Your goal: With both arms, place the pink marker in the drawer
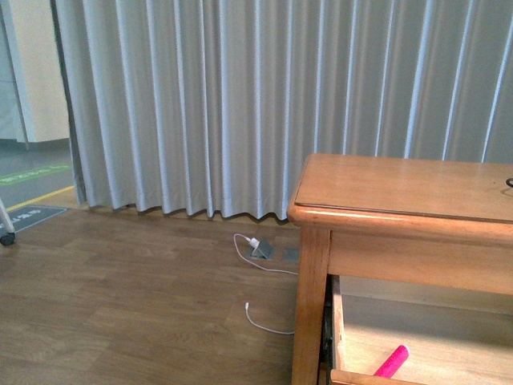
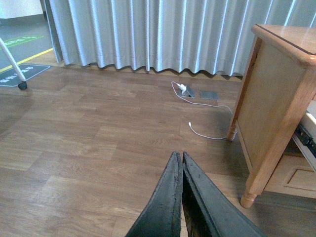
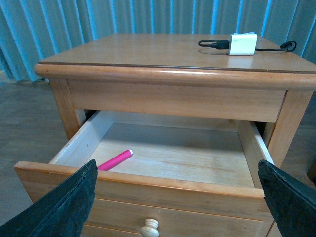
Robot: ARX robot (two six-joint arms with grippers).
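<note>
Grey pleated curtain, brown wood-plank floor, honey wooden side table, white cable on floor.

**Wooden counter, open drawer, plank floor**

Honey-coloured wooden counter on turned legs, standing on a brown wood-plank floor. On the top, toward the edge nearest the drawer front: a white charger block lying flat, with a black cable plugged into it. Under the top, drawer pulled out, pale interior. Flat on the drawer bottom: pink marker, slanted, near the left side wall. On the floor beside the counter: loose white cable and a grey floor socket.
</note>
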